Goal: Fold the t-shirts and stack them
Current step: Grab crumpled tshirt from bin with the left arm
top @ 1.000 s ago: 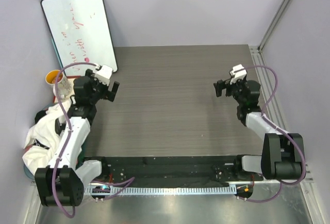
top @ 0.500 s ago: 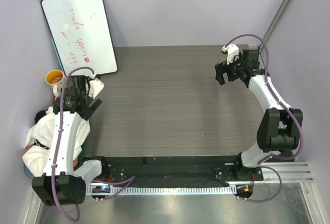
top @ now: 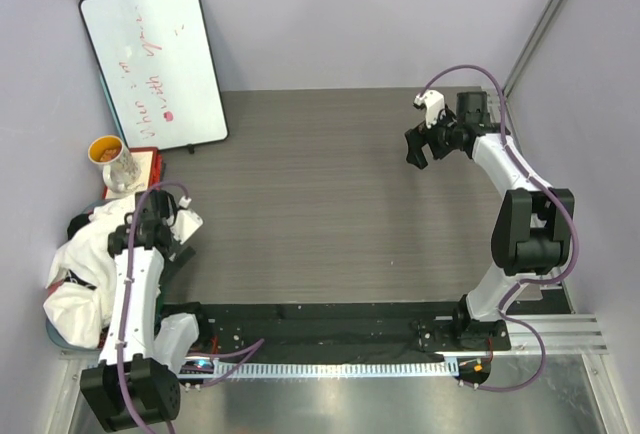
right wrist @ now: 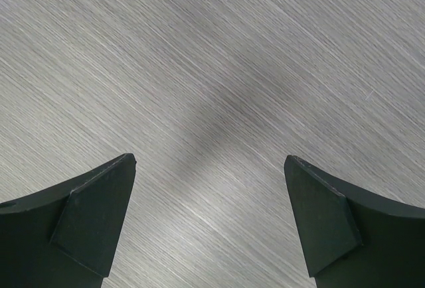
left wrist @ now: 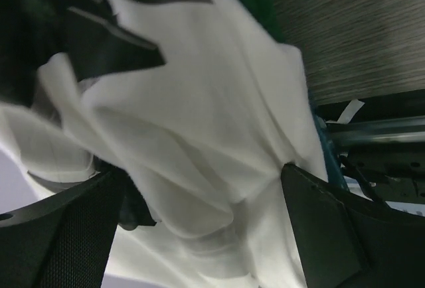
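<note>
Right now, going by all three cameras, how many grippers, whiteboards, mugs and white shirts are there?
grippers: 2 (left gripper, right gripper)
whiteboard: 1
mug: 1
white shirt: 1
total: 5

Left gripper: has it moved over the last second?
Yes. The left gripper has drawn back from the whiteboard's lower corner toward the table's near edge, and now hangs open over the white t-shirt.

left arm (top: 135,284): folded low; jaws apart | right arm (top: 503,166): stretched forward; jaws apart
</note>
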Motion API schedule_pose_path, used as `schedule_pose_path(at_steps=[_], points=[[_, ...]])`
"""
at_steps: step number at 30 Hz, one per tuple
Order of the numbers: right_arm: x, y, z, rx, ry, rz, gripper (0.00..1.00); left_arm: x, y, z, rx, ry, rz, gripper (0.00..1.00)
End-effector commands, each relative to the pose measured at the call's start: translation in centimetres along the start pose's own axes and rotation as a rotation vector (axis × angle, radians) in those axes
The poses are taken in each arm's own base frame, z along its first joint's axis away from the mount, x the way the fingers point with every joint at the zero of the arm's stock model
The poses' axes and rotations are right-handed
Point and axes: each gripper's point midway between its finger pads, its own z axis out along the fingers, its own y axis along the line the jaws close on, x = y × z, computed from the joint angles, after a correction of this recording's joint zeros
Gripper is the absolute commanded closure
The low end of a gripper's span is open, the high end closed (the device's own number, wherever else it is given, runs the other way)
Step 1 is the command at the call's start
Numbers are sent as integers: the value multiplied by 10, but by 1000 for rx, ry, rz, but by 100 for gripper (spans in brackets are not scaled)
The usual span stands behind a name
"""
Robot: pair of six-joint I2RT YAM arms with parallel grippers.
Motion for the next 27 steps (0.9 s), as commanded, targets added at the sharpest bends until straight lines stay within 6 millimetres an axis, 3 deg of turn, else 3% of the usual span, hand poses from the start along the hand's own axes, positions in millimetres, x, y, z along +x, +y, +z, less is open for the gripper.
schedule_pose_path(at_steps=[1,4,5,8,18,21,27], points=[[-22,-2,-6,-8,-54,-46,0,-8,12,17,-83,-38,19,6],[-22,-3,-8,-3,-51,-69,0,-14,19,14,-81,-62,-32,37],[-22,-3,-9,-2,-49,-73,0,-17,22,12,-75,-70,-53,65],[-20,-2,-10,-7,-36,-81,0,-28,31,-2,-68,-134,-124,100],[-16,7,-2,-26,3,-105,0,-65,59,-79,-101,-454,-134,100],[-16,9,1,-30,9,-108,0,-79,84,-113,-176,-570,-169,100],[-16,11,7,-33,20,-123,0,-99,127,-156,-300,-718,-271,100]])
